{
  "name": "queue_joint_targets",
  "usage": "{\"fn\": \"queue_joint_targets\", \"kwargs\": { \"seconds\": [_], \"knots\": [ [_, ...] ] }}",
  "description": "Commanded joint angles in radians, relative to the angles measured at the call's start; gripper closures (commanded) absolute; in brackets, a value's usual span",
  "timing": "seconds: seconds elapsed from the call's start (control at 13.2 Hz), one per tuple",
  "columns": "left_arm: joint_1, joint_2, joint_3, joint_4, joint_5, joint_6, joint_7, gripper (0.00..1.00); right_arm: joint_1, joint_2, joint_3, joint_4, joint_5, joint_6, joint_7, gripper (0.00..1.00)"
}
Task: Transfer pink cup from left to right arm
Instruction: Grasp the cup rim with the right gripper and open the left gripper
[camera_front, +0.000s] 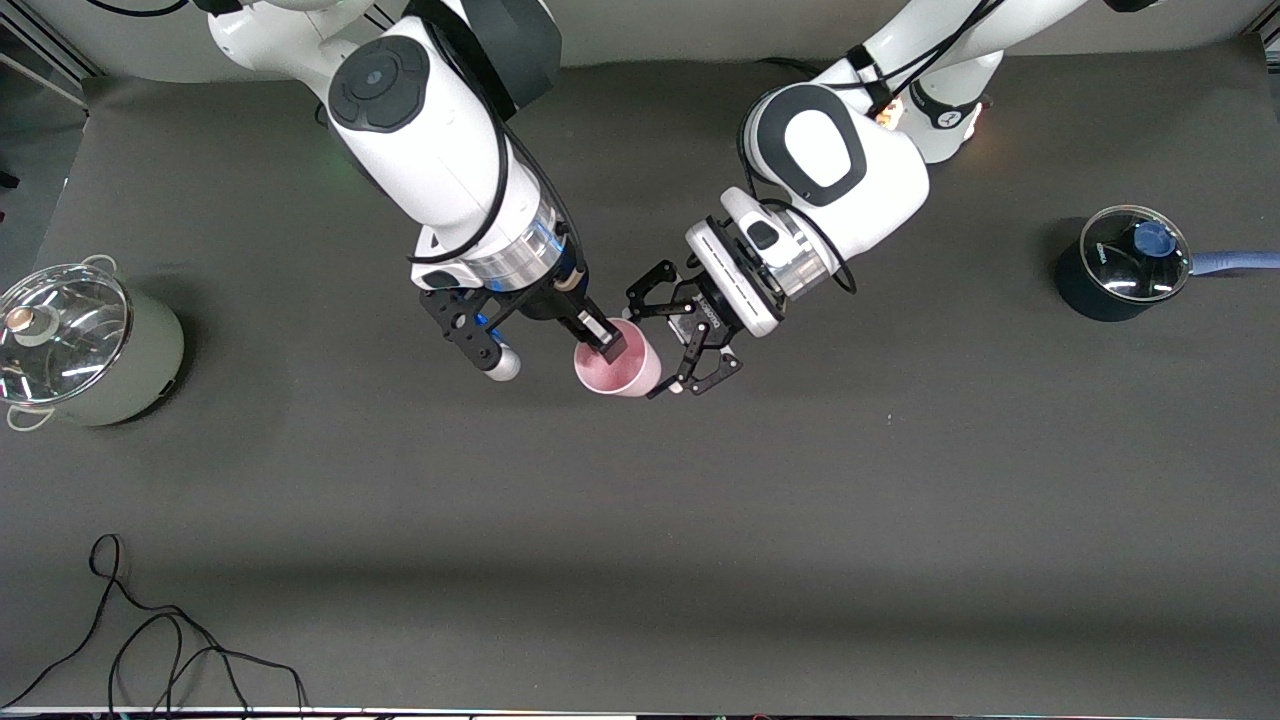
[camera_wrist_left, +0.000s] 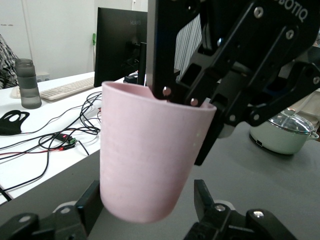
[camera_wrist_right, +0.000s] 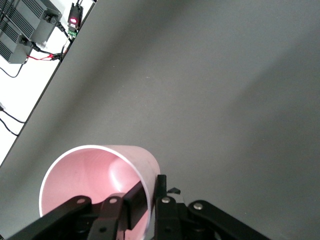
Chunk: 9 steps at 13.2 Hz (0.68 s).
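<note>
The pink cup (camera_front: 625, 375) hangs over the middle of the table, tilted, between both grippers. My right gripper (camera_front: 608, 345) is shut on its rim. In the right wrist view one finger sits inside the pink cup (camera_wrist_right: 95, 175) and the other outside, so my right gripper (camera_wrist_right: 150, 186) pinches the wall. My left gripper (camera_front: 655, 345) is open around the cup's lower end. In the left wrist view the pink cup (camera_wrist_left: 145, 150) stands between the left fingers (camera_wrist_left: 205, 200), with a gap showing on the right side of it.
A pale green pot with a glass lid (camera_front: 90, 355) stands at the right arm's end of the table. A dark pot with a glass lid and blue handle (camera_front: 1120, 262) stands at the left arm's end. A black cable (camera_front: 150, 640) lies near the front edge.
</note>
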Motion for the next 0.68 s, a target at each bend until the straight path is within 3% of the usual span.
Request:
{"fn": "queue_joint_targets", "kwargs": {
  "seconds": [0.0, 0.3, 0.61],
  "knots": [
    [0.000, -0.020, -0.002, 0.000, -0.026, 0.011, 0.006, 0.03, -0.005, -0.005, -0.011, 0.018, 0.014, -0.020, -0.033, 1.00],
    [0.034, -0.019, -0.001, -0.003, -0.024, 0.011, -0.003, 0.01, -0.041, -0.007, -0.014, 0.018, 0.022, -0.098, -0.146, 1.00],
    [0.213, -0.020, -0.004, -0.048, 0.005, -0.080, -0.025, 0.01, -0.116, -0.036, -0.014, -0.010, 0.022, -0.168, -0.387, 1.00]
  ]
}}
